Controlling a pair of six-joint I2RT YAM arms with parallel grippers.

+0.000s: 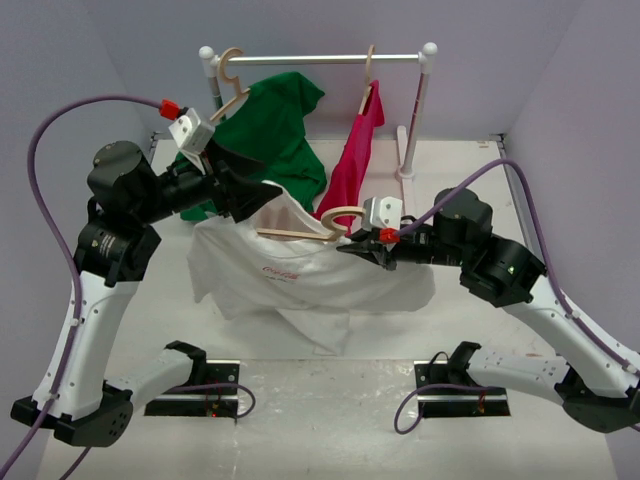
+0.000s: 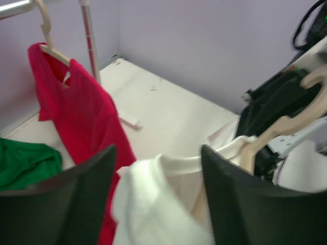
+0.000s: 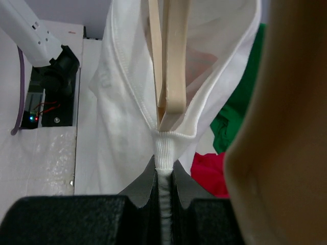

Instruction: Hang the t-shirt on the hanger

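Note:
A white t-shirt (image 1: pixel 300 275) lies bunched in the middle of the table, its neck end raised. A wooden hanger (image 1: pixel 300 233) is pushed into its collar, with the hook sticking out on the right. My right gripper (image 1: pixel 350 248) is shut on the ribbed collar; in the right wrist view the collar is pinched between the jaws (image 3: pixel 163 171) and the hanger (image 3: pixel 171 61) runs into the shirt (image 3: pixel 122 117). My left gripper (image 1: pixel 262 198) is at the shirt's raised left shoulder. Its jaws (image 2: pixel 158 153) stand wide apart with white cloth (image 2: pixel 153 199) between them.
A clothes rack (image 1: pixel 320 59) stands at the back with a green shirt (image 1: pixel 270 125) draped at its left, a red shirt (image 1: pixel 355 150) on a hanger, and a wooden hanger (image 1: pixel 232 75) at the left end. The rack's post base (image 1: pixel 405 172) sits behind the right gripper.

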